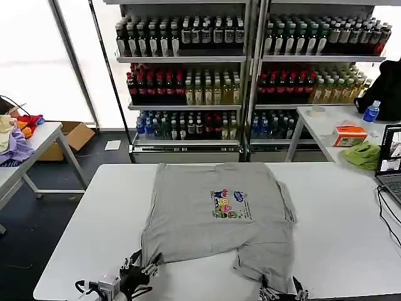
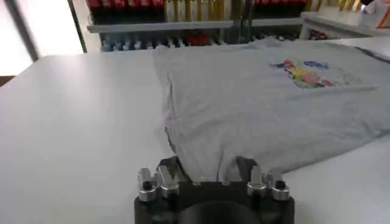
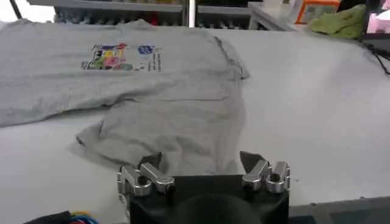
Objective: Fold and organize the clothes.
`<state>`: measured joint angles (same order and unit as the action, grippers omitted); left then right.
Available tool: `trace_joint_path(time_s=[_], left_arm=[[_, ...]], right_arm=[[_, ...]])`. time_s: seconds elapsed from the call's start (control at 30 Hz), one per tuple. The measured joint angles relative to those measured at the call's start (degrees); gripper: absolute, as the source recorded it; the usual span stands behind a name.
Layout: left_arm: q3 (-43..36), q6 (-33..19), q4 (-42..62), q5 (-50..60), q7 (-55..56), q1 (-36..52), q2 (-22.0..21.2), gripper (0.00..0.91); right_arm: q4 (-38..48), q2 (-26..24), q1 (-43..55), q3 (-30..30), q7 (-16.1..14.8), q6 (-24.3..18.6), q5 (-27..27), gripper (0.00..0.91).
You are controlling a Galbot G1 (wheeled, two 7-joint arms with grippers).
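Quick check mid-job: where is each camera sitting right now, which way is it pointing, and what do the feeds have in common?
Head view: from the head, looking forward and down at the table; left tool and right tool at the near edge.
Left wrist view: behind the left tool, facing across the shirt.
Right wrist view: behind the right tool, facing its crumpled near corner.
Shared: all show the shirt's colourful print.

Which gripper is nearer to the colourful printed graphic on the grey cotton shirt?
Right, though only slightly. The right gripper sits at the table's near edge, below and to the right of the graphic on the grey cotton shirt. The left gripper is off diagonally at the shirt's near-left corner.
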<state>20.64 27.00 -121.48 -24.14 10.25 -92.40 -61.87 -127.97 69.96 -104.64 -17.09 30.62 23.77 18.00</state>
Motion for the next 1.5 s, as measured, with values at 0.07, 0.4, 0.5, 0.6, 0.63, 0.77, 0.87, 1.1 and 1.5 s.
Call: trace_joint_path(time_s=[0.07,0.4,0.5,0.6,0.63,0.77,0.87,1.1,1.5], left_arm=[[-0.15,0.03,-0.06,0.11,0.01,-0.34,0.24,0.01],[-1.13,0.1,-0.18,0.26,0.03,-0.94,0.08,0.01],[-1.22,-0.25,-0.17,0.34,-0.07,-0.79,-0.38,0.0],[-1.26,-0.44,-0.12,0.36,0.03,-0.52,-0.76,0.0],[-1.28,-0.48,-0.09,0.36,0.05,-0.41,-0.9,0.0],[-1.31,-0.82,0.01,0.4,0.23,0.14,-1.42,0.0],[-1.14,-1.32,-0.06,0.58,0.25,0.54,-1.88,0.0],[-0.65,-4.03,-0.67,0.66,0.48,2.85,-3.39,0.0],[-2.3,-8.15,3.19,-0.67,0.61,12.71,-6.55,0.0]], right_arm=[[0.2,-0.05,0.0,-0.04,0.0,-0.34,0.01,0.0],[0.28,-0.05,-0.03,-0.56,-0.77,-1.87,-0.26,0.0],[0.33,0.1,0.18,-0.59,-1.08,-2.35,-0.25,0.0],[0.34,0.28,0.39,-0.46,-1.46,-2.9,-0.45,0.0],[0.34,0.39,0.52,-0.55,-1.61,-3.15,-0.6,0.0],[-0.11,0.81,1.0,-1.07,-2.39,-4.5,-1.38,0.0],[-0.96,1.42,1.82,-1.8,-3.13,-5.7,-2.34,0.0],[-2.44,3.41,6.1,-4.01,-4.6,-7.07,-5.09,0.0],[3.31,4.43,19.76,-5.91,-7.27,-6.89,-7.07,0.0]])
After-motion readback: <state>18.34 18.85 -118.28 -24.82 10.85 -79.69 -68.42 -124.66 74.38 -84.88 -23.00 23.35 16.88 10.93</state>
